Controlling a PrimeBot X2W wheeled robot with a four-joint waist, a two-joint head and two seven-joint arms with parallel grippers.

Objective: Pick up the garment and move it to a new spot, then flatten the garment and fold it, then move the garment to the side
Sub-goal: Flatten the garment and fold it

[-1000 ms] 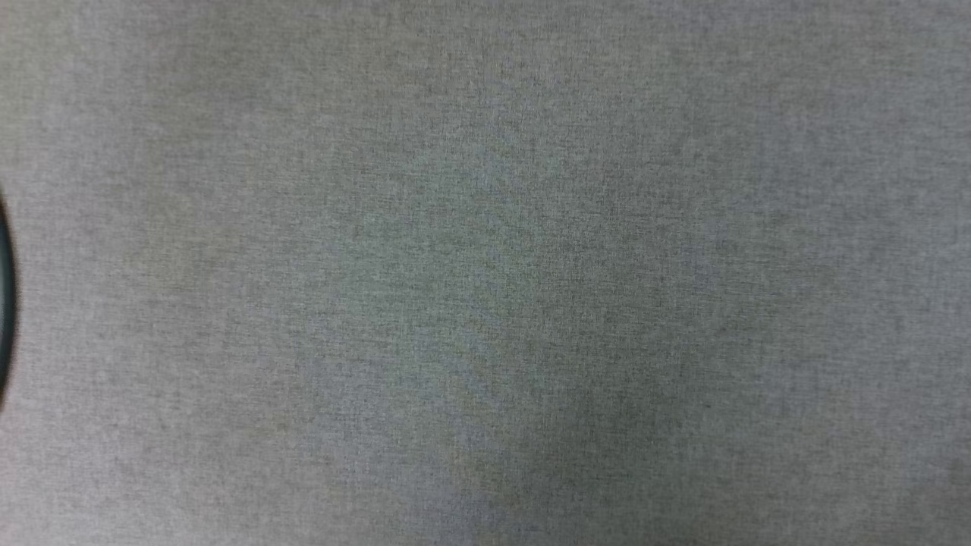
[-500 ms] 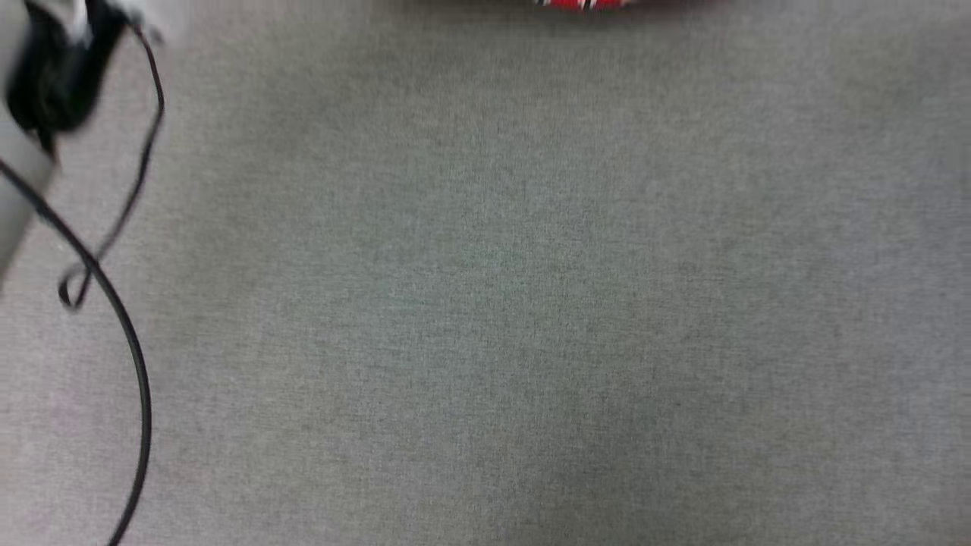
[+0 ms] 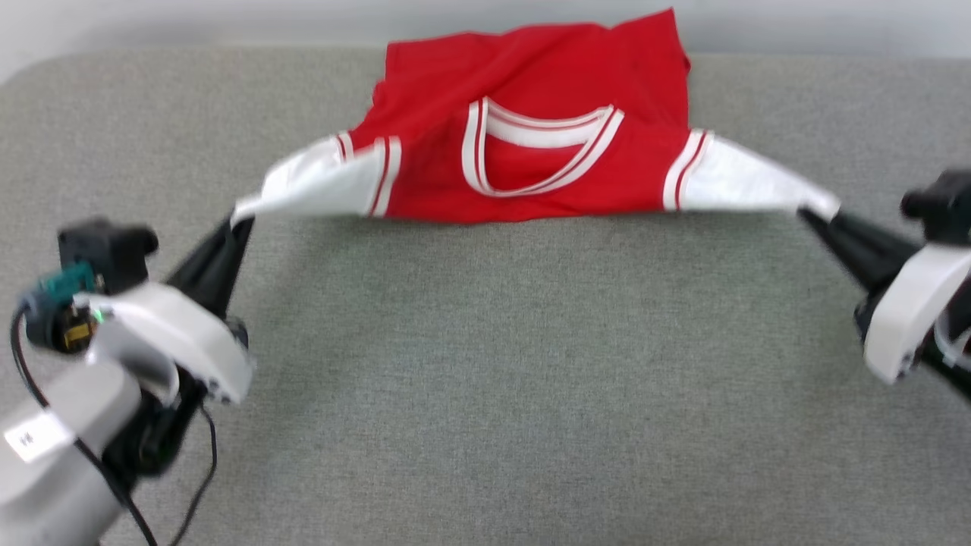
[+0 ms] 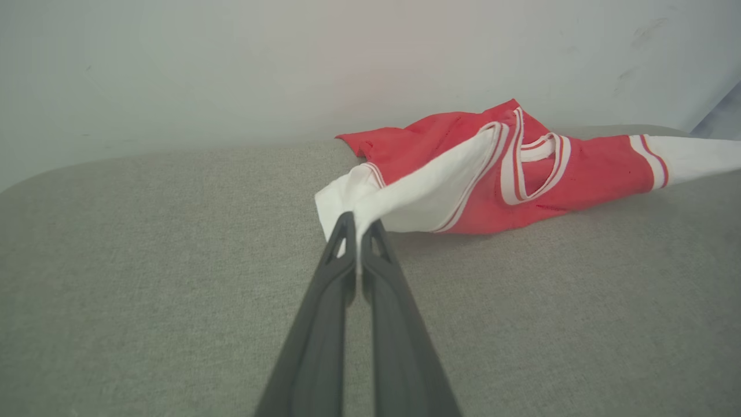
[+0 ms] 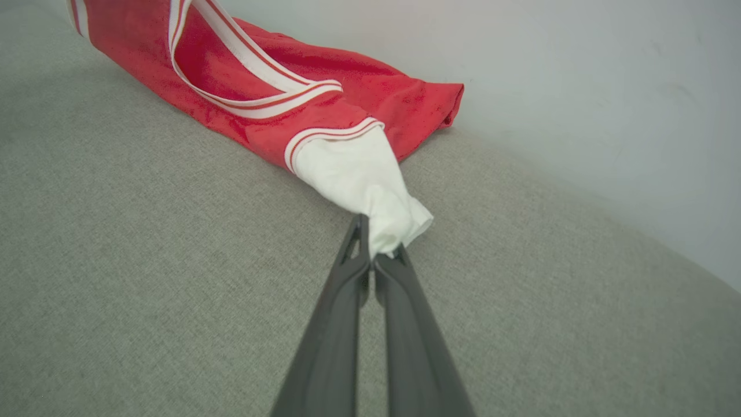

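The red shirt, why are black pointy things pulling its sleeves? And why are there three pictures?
Those pointy things belong to a robot with two arms. Each arm ends in an end effector, two long dark fingers that pinch. One picture is from a camera on the robot's head, looking down. The other two come from little cameras on its wrists, looking along the fingers. A red jersey T-shirt rests on a grey fabric surface by a pale wall. The left end effector is shut on one white sleeve, the right end effector on the other, stretching the shirt wide between them.
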